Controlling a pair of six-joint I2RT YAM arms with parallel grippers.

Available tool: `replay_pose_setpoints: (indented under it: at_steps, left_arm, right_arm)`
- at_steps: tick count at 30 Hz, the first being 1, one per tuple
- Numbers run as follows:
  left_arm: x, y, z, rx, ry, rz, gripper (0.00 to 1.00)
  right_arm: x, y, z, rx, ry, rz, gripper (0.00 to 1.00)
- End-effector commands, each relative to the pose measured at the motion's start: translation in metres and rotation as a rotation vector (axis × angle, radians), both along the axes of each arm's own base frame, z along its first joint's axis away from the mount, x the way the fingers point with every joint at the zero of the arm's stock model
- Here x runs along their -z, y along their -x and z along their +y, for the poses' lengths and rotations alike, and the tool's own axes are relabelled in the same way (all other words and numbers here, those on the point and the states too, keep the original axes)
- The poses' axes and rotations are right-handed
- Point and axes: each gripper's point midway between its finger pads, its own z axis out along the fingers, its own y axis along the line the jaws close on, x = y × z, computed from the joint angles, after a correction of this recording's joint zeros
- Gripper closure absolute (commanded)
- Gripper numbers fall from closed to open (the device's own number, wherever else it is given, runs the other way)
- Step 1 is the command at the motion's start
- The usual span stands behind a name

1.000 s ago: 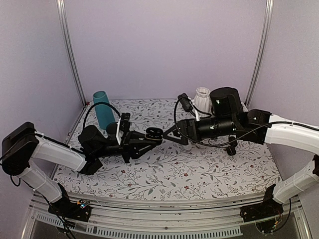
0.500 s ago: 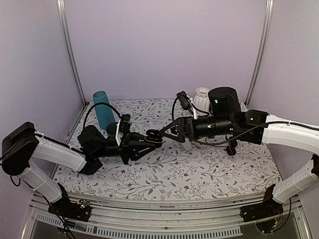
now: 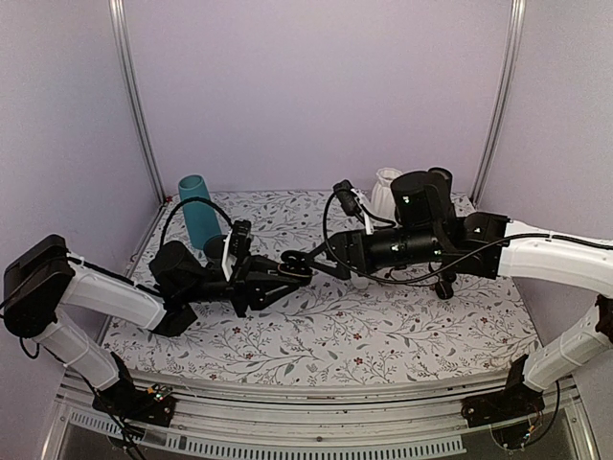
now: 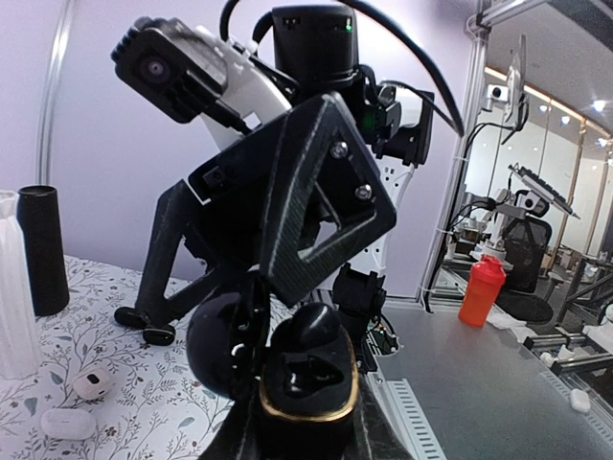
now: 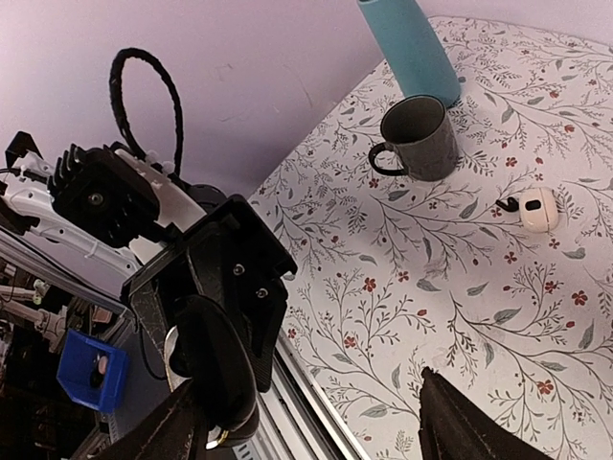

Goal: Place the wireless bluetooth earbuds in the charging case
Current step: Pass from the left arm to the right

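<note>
My left gripper [image 3: 285,269] is shut on the open charging case [image 4: 308,379], glossy black with a gold rim, and holds it above the table's middle. Its lid [image 4: 222,337] hangs open to the left. One glossy black earbud [image 4: 321,324] sits at the far end of the case; the near pocket looks dark and hollow, and no second earbud shows. My right gripper [image 3: 309,260] is open, with one triangular finger [image 4: 321,192] right over the case. In the right wrist view its fingers [image 5: 182,431] stand wide apart, and the case's lid [image 5: 218,369] is beside the left one.
A teal cylinder [image 3: 196,211] and a grey mug [image 5: 421,139] stand at the back left. A white vase [image 3: 387,188] and a black cylinder [image 4: 43,247] stand at the back right. White pebble cases [image 4: 67,422] [image 5: 534,209] lie on the floral cloth.
My right gripper has moved left toward the left gripper and now reaches the held case. The left arm has hardly moved.
</note>
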Motion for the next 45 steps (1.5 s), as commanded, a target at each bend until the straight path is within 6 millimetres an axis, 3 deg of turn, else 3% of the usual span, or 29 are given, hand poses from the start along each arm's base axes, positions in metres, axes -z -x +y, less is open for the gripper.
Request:
replay_pose_setpoints:
  at_steps: [1, 7, 13, 17, 24, 40, 45]
  left_arm:
    - [-0.025, 0.009, 0.001, 0.03, 0.062, -0.052, 1.0]
    - [-0.026, 0.009, -0.001, 0.04, 0.06, -0.051, 1.0]
    - [-0.024, 0.006, -0.001, 0.018, 0.053, -0.051, 1.0]
    - [-0.027, 0.003, 0.001, -0.01, 0.064, -0.057, 1.0]
    - [-0.031, 0.001, 0.002, -0.062, 0.077, -0.105, 1.0]
    - [-0.033, 0.008, -0.003, -0.058, 0.071, -0.138, 1.0]
    - [-0.033, 0.012, -0.005, -0.037, 0.067, -0.139, 1.0]
  right_arm:
    - [-0.002, -0.001, -0.006, 0.021, 0.04, -0.036, 0.25]
    - [0.0, -0.001, -0.013, 0.035, 0.083, -0.065, 0.25]
    - [-0.029, -0.002, -0.024, 0.093, -0.004, -0.087, 0.23]
    - [-0.04, 0.009, -0.021, 0.055, -0.144, -0.045, 0.22]
    - [-0.036, 0.019, -0.01, 0.006, -0.34, 0.138, 0.29]
    - [-0.025, 0.029, 0.01, -0.091, -0.413, 0.242, 0.33]
    - [-0.023, 0.022, 0.009, -0.054, -0.421, 0.232, 0.44]
